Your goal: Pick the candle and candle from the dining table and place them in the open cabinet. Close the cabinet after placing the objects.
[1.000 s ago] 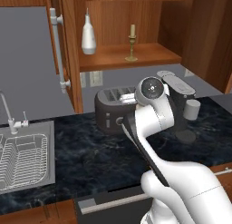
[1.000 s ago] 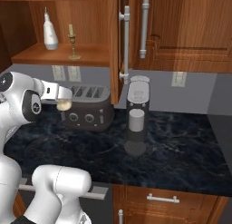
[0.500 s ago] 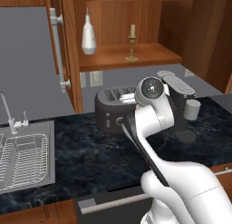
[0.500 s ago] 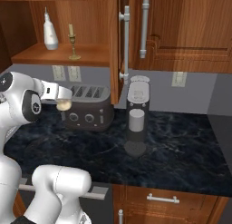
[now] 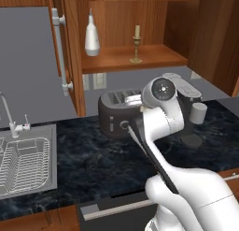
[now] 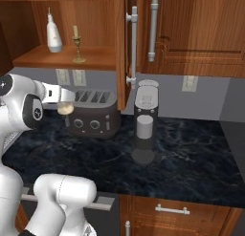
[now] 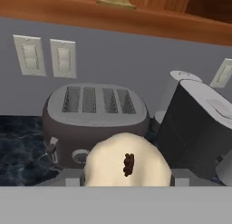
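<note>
My gripper grips the squat cream candle in front of the toaster, below the cabinet shelf edge.

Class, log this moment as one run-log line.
gripper: shut on squat candle | in front of toaster | taper candle: on cabinet shelf | doors: open

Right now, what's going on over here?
The gripper holds the squat cream candle above the black counter, in front of the toaster. The taper candle on its gold stick already stands on the shelf of the open cabinet, beside a white bottle. The cabinet doors are open.
</note>
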You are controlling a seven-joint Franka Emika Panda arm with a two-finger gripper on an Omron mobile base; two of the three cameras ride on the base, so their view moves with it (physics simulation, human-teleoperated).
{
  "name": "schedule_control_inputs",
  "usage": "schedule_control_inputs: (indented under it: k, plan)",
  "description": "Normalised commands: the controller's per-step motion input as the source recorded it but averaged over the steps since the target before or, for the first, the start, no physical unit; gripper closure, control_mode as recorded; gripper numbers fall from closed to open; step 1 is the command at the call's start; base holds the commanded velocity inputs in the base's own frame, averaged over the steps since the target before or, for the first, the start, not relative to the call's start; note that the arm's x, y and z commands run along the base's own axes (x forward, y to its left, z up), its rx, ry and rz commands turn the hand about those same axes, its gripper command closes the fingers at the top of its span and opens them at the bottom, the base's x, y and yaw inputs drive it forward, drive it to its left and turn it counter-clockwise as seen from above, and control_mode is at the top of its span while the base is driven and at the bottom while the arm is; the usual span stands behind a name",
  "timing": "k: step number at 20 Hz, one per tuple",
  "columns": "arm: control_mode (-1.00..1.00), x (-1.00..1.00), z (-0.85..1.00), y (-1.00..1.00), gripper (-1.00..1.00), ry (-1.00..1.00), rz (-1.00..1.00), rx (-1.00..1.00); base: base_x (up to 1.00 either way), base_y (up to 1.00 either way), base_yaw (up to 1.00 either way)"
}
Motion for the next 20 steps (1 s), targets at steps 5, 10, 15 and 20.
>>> schedule_control_inputs:
  k: [5, 10, 15, 20]
  plan:
    - [-1.00, -0.12, 0.33, 0.00, 1.00, 0.00, 0.13, 0.00, 0.00, 0.00, 0.00]
    - [-1.00, -0.12, 0.39, 0.09, 1.00, -0.02, 0.13, 0.00, 0.00, 0.00, 0.00]
    - [-1.00, -0.15, 0.41, 0.22, 1.00, 0.00, 0.11, 0.00, 0.00, 0.00, 0.00]
    - [-1.00, -0.09, 0.46, 0.37, 1.00, 0.00, 0.06, 0.00, 0.00, 0.00, 0.00]
